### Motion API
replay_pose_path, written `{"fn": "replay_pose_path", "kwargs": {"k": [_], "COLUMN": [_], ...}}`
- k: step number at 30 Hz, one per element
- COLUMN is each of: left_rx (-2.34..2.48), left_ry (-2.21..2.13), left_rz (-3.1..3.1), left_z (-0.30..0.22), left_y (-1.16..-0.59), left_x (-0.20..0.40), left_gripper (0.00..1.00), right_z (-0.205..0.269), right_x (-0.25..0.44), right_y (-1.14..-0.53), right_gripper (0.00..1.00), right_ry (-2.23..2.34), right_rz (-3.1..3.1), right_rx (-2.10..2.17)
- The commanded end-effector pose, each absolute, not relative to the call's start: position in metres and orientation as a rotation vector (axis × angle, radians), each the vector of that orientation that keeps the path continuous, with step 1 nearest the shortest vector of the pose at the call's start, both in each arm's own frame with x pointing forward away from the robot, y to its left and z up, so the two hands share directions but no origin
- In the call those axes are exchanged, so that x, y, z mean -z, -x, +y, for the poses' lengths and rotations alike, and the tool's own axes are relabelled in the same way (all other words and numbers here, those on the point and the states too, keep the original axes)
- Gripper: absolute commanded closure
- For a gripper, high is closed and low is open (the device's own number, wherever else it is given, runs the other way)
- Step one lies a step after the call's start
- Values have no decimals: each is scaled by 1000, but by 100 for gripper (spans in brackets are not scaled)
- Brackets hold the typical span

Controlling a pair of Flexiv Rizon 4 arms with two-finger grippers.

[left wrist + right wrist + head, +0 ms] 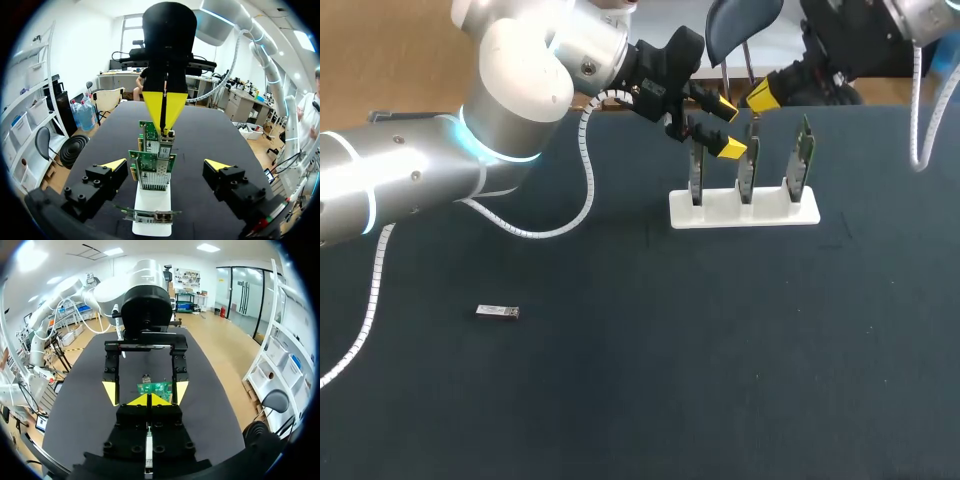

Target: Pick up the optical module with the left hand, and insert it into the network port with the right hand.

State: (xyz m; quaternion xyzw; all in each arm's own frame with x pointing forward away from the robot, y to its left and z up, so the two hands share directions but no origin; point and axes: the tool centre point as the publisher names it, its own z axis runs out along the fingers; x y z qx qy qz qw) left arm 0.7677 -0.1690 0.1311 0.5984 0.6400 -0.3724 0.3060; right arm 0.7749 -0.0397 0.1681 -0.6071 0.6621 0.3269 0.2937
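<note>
Landmark: a white stand [744, 212] sits on the dark table [670, 400] and holds three green circuit cards [747, 170] upright in a row.

Optical module: the optical module [498, 312], a small silver block, lies flat on the table. It is well apart from the stand, far off its left end and on the robot's side of it. Nothing touches it.

Left arm: the left arm [510, 110] comes in from the left and ends at the stand's left end.

Left gripper: the left gripper [727, 128] hovers by the left end of the stand at about the height of the cards' tops, pointing along the row.

Left fingers: they are spread wide, with one yellow tip [114, 164] on each side of the row of cards and a clear gap to the cards. They hold nothing.

Right gripper: the right gripper [760, 96] hangs above the stand, pointing down toward the top edges of the cards, directly ahead of the left gripper.

Right fingers: the two yellow tips are pressed together into a single wedge, with no gap and nothing visible between them. The wedge's point is at the top edge of a card beyond the nearest one. I cannot tell which card that is, or whether the point touches it.

Cards: seen from the left wrist, they line up one behind another over the stand.
</note>
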Motion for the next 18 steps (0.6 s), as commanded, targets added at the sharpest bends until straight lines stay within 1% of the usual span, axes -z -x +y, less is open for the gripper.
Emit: {"fn": "replay_pose_path", "kwargs": {"k": [1,18], "left_rx": [986,986], "left_ry": [-1588,-1588], "left_rz": [1695,1695], "left_z": [-170,-170], "left_y": [-769,-769], "left_x": [-131,-131], "left_gripper": [0,0], "right_z": [-40,-40], "right_x": [-163,-148], "right_y": [-775,-774], "right_gripper": [100,100], "right_ry": [1609,1586], "right_rz": [1770,1802], "right_rx": [-877,-908]}}
